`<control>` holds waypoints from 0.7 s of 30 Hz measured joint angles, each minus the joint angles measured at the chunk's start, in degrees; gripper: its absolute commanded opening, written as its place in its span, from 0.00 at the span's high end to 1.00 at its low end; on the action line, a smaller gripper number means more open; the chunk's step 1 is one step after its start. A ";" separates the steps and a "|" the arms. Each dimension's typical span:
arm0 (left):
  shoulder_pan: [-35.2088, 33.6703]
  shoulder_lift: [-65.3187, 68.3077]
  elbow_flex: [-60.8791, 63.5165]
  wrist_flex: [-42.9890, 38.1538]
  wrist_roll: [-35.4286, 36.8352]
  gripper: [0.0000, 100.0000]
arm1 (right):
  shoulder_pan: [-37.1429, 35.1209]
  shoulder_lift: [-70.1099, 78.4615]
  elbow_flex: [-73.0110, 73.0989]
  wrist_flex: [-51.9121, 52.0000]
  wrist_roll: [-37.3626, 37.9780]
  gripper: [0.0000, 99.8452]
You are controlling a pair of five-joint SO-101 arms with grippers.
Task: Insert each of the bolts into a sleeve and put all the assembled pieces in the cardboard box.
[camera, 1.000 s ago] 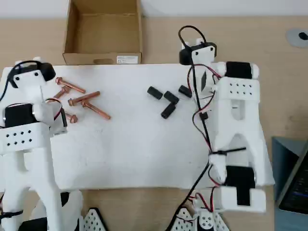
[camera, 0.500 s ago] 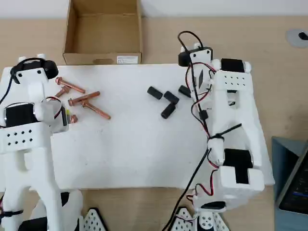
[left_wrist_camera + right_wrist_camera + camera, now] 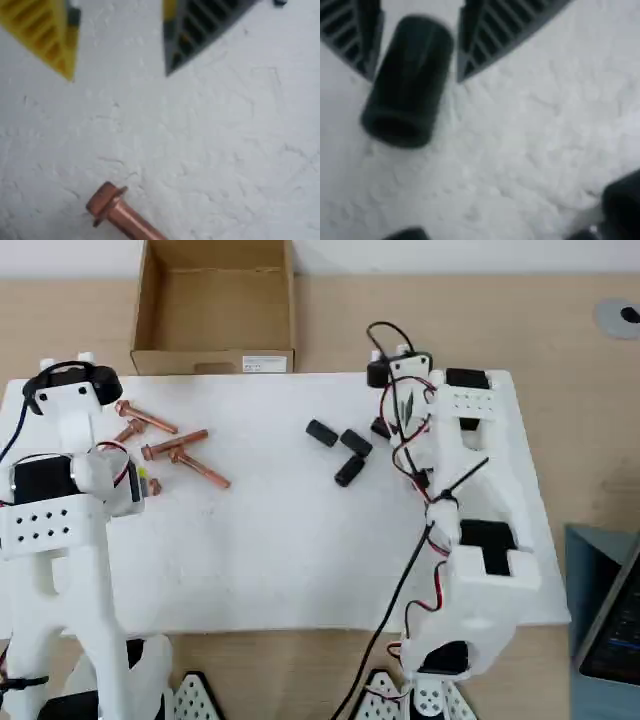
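Several copper bolts (image 3: 175,445) lie on the left of the white foam mat (image 3: 280,560). Several black sleeves (image 3: 348,471) lie right of the middle. My left gripper (image 3: 117,55) hangs open just above the mat, near the head of one bolt (image 3: 116,211), with nothing between its fingers. My right gripper (image 3: 415,40) is open and low over the mat at the rightmost sleeve (image 3: 407,82), which lies on the foam between its two fingers (image 3: 490,35). The cardboard box (image 3: 213,362) stands open beyond the mat's far left edge.
A second sleeve (image 3: 622,200) lies close beside the right gripper. A laptop (image 3: 605,610) sits at the right edge of the table, and a grey disc (image 3: 620,315) at the far right corner. The near half of the mat is bare.
The right arm has stretched forward and swung slightly left, bringing its gripper down over the rightmost sleeve. The left arm has barely shifted.
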 measured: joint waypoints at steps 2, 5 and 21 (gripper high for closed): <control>0.00 0.00 0.00 0.00 0.00 0.87 | -0.09 1.14 0.00 -0.97 0.09 0.87; 0.00 0.00 0.00 0.00 0.00 0.87 | -0.09 2.73 -0.09 -1.58 0.00 0.87; 0.00 0.00 0.00 0.00 0.00 0.87 | 0.18 5.63 -1.93 -1.85 0.00 0.99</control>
